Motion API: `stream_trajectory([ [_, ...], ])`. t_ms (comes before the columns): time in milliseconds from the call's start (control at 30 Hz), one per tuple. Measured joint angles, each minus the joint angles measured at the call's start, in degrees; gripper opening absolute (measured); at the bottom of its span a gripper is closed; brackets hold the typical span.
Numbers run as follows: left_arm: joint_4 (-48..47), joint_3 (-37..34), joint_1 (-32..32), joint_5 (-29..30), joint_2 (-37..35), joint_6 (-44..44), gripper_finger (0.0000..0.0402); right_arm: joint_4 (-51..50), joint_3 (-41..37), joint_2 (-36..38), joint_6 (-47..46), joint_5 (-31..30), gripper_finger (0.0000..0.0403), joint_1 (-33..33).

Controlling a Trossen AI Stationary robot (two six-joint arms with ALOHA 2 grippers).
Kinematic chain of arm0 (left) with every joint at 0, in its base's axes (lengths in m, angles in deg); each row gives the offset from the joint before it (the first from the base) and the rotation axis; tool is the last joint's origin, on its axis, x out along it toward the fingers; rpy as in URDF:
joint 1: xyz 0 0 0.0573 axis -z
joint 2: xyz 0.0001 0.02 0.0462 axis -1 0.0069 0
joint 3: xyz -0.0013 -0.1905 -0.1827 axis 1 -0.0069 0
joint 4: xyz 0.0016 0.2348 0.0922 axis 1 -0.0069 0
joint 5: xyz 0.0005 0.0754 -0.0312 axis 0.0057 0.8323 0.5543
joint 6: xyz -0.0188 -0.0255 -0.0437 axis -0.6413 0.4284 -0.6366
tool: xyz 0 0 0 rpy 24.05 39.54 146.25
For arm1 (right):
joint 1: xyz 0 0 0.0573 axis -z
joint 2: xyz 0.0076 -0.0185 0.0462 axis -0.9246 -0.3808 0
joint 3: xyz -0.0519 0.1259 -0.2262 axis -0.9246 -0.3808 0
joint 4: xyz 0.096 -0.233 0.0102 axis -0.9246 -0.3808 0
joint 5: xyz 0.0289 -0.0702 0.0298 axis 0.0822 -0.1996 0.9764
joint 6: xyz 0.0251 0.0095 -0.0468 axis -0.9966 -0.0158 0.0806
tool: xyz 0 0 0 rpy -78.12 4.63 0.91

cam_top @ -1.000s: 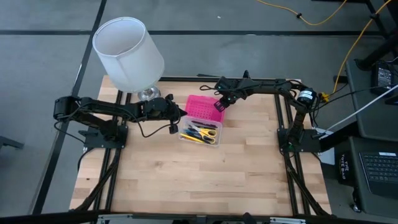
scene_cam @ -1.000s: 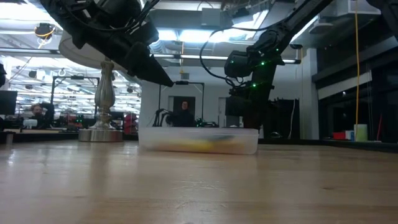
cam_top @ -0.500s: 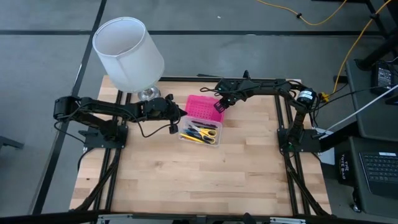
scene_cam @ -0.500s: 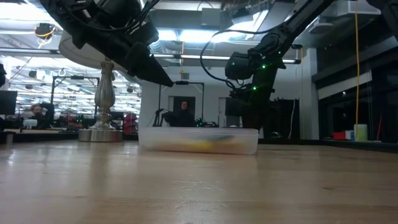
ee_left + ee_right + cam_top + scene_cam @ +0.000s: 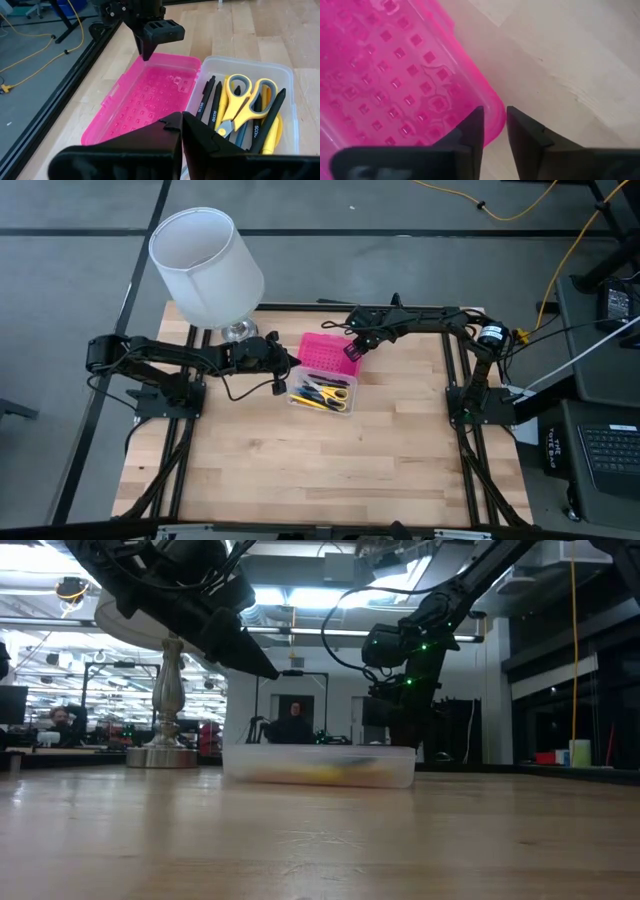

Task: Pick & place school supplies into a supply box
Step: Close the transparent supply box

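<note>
On the wooden table [image 5: 330,460] the supply box [image 5: 322,397] lies open near the far edge, its pink lid [image 5: 325,356] flat beside the clear base, which holds the school supplies [image 5: 322,393], among them yellow-handled scissors and dark pens. The left gripper [image 5: 287,376] reaches in from the left to the base's far-left corner, while the right gripper [image 5: 353,349] comes from the right and hangs over the lid's right edge. A white lampshade [image 5: 207,265] stands at the table's far left corner.
</note>
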Motion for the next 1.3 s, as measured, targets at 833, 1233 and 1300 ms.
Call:
stream_trajectory([
  [833,0.58,0.0,0.0,0.02,0.0,0.05,0.0001,-1.27,-0.01,2.95,4.34,-12.82,0.0004,-2.61],
  [1233,1.78,0.0,-0.02,3.68,-0.1,0.12,0.0001,-1.29,-0.01,6.05,4.55,-20.43,0.0002,-9.35],
  [1300,1.85,0.0,-0.02,4.78,-0.63,0.1,0.0003,-1.34,-0.02,6.05,4.55,-22.26,0.0002,-10.78],
])
